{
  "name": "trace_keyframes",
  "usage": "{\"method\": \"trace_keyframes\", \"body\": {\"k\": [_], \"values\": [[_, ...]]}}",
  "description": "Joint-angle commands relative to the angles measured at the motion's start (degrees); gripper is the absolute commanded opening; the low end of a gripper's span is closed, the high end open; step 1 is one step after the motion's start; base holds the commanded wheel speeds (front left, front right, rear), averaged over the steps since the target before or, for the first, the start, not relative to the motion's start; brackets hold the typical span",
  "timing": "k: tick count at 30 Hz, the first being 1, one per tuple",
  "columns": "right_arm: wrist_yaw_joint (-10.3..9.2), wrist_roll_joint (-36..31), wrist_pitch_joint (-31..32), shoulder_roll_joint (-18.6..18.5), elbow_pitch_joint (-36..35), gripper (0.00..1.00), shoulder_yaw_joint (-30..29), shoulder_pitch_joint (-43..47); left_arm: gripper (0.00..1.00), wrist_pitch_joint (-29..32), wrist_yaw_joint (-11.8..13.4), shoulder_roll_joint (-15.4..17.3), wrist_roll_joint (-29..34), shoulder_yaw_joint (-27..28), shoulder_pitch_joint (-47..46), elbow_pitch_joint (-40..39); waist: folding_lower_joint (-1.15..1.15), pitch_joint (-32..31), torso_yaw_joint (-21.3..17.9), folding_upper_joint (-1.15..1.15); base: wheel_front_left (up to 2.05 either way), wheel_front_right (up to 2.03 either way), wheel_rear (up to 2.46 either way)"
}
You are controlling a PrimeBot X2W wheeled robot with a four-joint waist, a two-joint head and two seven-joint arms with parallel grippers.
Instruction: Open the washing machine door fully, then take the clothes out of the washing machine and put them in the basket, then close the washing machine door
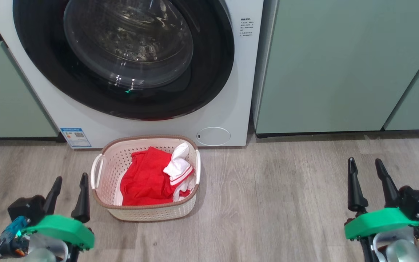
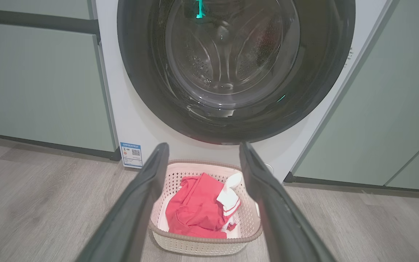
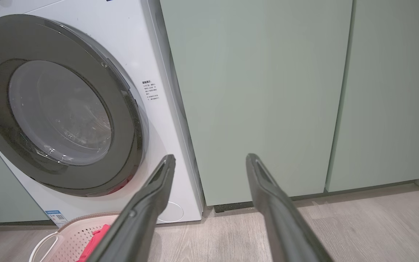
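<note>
Left tool (image 1: 71,177) and right tool (image 1: 364,160) hang wide, empty, over grey wood floor (image 1: 267,203) (pale green cabinets (image 1: 340,65) behind).

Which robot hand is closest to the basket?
The left gripper: it is just beside the basket, while the right gripper is far off on the other side.

The washing machine door (image 1: 122,105) is cut off at the head view's top edge. The clothes (image 1: 146,180) hide much of the basket (image 1: 111,163) floor. The sticker (image 1: 246,27) print is illegible.
</note>
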Motion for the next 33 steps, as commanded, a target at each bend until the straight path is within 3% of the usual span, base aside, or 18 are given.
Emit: {"method": "trace_keyframes", "body": {"k": [1,11,12,16,33], "values": [[-0.05,-0.3,-0.4,0.1,-1.6,1.0,1.4,-0.8,1.0,-0.4,0.1,1.6,0.2,1.9,-2.7,-1.5,0.0,0.1,-0.1,0.0,0.0,0.0,0.0],[-0.05,-0.5,-0.4,0.2,-1.0,1.0,1.1,-1.0,1.0,-0.4,0.1,1.8,0.2,1.3,-3.4,-1.6,0.0,0.4,-0.5,0.0,0.0,0.0,0.0],[0.0,0.0,0.0,0.1,0.9,0.0,0.0,0.0,0.0,0.0,0.0,0.0,0.0,-0.5,0.0,0.2,0.0,0.4,-0.5,0.0,0.0,0.0,0.0],[0.0,0.1,0.1,0.3,4.7,0.0,0.2,1.4,0.0,0.1,0.0,-1.8,-0.1,-0.7,2.6,3.1,0.0,0.4,-0.5,0.0,0.0,0.0,0.0],[-0.01,10.9,3.0,0.2,3.3,0.0,-0.7,1.1,0.0,3.0,0.0,-2.8,-9.5,0.2,2.2,0.7,0.0,0.9,0.1,0.0,0.0,0.0,0.0]]}}
